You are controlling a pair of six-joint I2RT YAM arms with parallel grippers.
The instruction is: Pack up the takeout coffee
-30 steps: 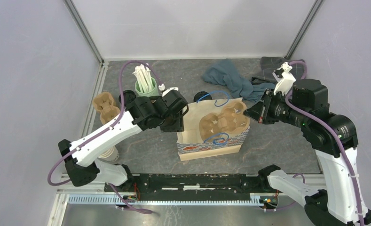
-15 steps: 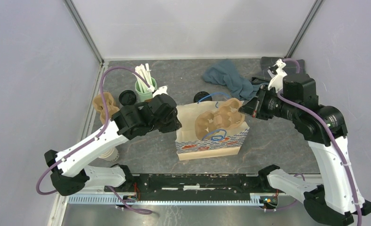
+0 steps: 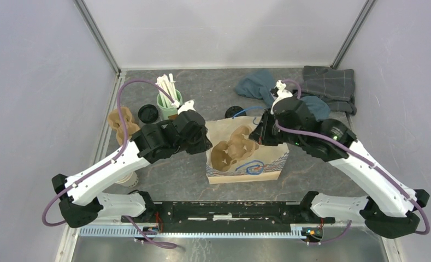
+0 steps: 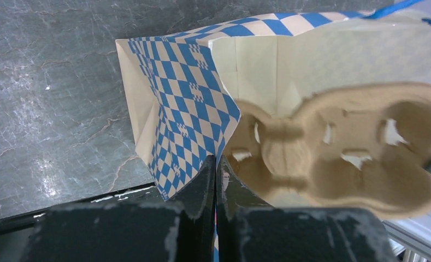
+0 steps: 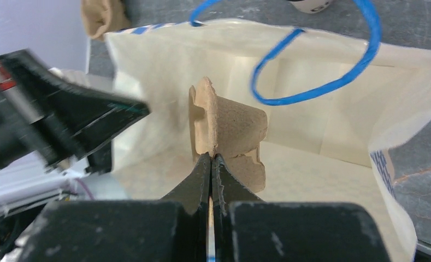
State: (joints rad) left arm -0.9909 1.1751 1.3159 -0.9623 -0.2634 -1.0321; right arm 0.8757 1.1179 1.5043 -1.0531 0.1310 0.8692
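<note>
The right gripper (image 5: 211, 159) clamps the cup carrier (image 5: 232, 128) by its rim inside the paper bag (image 5: 311, 125). The left gripper (image 4: 217, 166) (fingers together) pinches the bag's wall.

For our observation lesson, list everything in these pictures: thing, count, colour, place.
coffee: one, black lid showing, far left beside the mug
lidded thing: one, black top, behind the bag; too hidden to name
bag: one, cream with blue checks, centre
carriers: two, brown; one in the bag's mouth, one at left
mug: one, green, far left
sticks: several, white, in the mug
cups: one stack, cream, near left
cloths: two, teal and grey, far right
table: grey
left pincer: shut on the bag's edge
right pincer: shut on a carrier
</note>
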